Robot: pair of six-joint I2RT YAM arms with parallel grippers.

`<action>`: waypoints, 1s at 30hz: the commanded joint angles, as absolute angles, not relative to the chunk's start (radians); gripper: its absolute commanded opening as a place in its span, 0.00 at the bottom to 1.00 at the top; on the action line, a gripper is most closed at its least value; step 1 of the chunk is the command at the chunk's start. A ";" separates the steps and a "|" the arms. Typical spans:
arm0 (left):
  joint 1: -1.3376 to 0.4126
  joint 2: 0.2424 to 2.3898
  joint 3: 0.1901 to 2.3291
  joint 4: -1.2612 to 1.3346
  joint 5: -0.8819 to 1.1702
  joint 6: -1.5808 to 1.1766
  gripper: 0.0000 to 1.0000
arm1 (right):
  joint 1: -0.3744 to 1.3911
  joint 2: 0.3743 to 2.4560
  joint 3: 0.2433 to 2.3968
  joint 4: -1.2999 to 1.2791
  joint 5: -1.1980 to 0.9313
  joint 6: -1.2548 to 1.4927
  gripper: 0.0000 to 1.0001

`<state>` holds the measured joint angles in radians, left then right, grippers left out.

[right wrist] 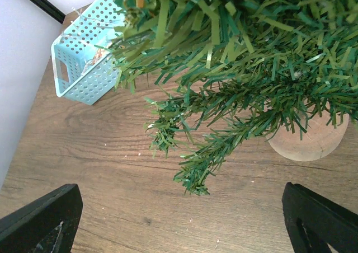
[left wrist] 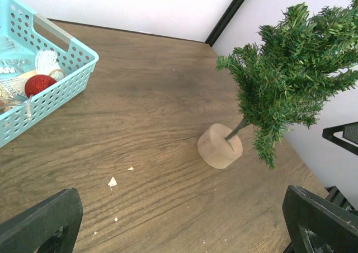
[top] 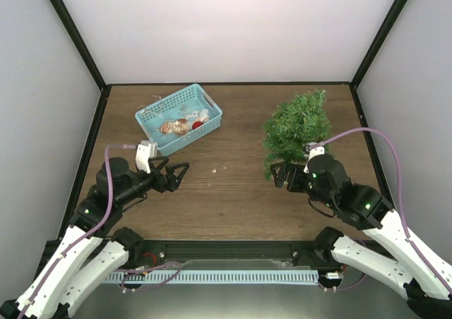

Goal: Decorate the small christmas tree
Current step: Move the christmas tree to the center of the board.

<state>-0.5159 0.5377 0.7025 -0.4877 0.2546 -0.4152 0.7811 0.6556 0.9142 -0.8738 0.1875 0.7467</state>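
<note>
The small christmas tree [top: 296,127] stands at the right of the table, bushy and green, on a round brown base [left wrist: 220,146]. In the right wrist view its branches [right wrist: 235,68] fill the upper frame above the base [right wrist: 310,141]. My right gripper [top: 282,173] hovers open just in front of the tree, nothing between its fingers. My left gripper [top: 176,174] is open too, high over the table's left side, near the light-blue basket [top: 153,118]. The basket holds ornaments, among them a red ball [left wrist: 38,85] and a brown one [top: 173,127].
Black frame posts and white walls close in the table at the back and both sides. Small pale crumbs [left wrist: 112,181] lie on the wood between basket and tree. The right arm's cable [top: 367,132] loops beside the tree.
</note>
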 commanded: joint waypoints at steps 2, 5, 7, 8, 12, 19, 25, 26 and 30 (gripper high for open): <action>-0.518 0.527 0.691 -0.462 0.256 -0.409 1.00 | 0.774 0.627 0.900 -0.839 0.209 0.763 1.00; -0.518 0.517 0.692 -0.463 0.238 -0.409 1.00 | 0.773 0.622 0.898 -0.809 0.199 0.750 1.00; -0.518 0.507 0.692 -0.463 0.206 -0.411 1.00 | 0.774 0.632 0.907 -0.799 0.213 0.748 1.00; -0.518 0.506 0.693 -0.463 0.185 -0.414 1.00 | 0.773 0.641 0.914 -0.799 0.225 0.748 1.00; -0.518 0.539 0.697 -0.430 0.131 -0.450 1.00 | 0.773 0.697 0.967 -0.839 0.306 0.755 1.00; -0.518 0.671 0.768 -0.380 0.181 -0.418 1.00 | 0.773 0.794 1.102 -0.859 0.462 0.665 1.00; -0.518 0.736 0.777 -0.364 0.218 -0.424 0.94 | 0.773 0.845 1.247 -0.885 0.547 0.613 0.93; -0.518 0.740 0.776 -0.365 0.223 -0.422 0.93 | 0.773 0.856 1.258 -0.890 0.564 0.605 0.93; -0.518 0.743 0.770 -0.384 0.219 -0.394 0.92 | 0.774 0.884 1.308 -0.895 0.655 0.529 0.92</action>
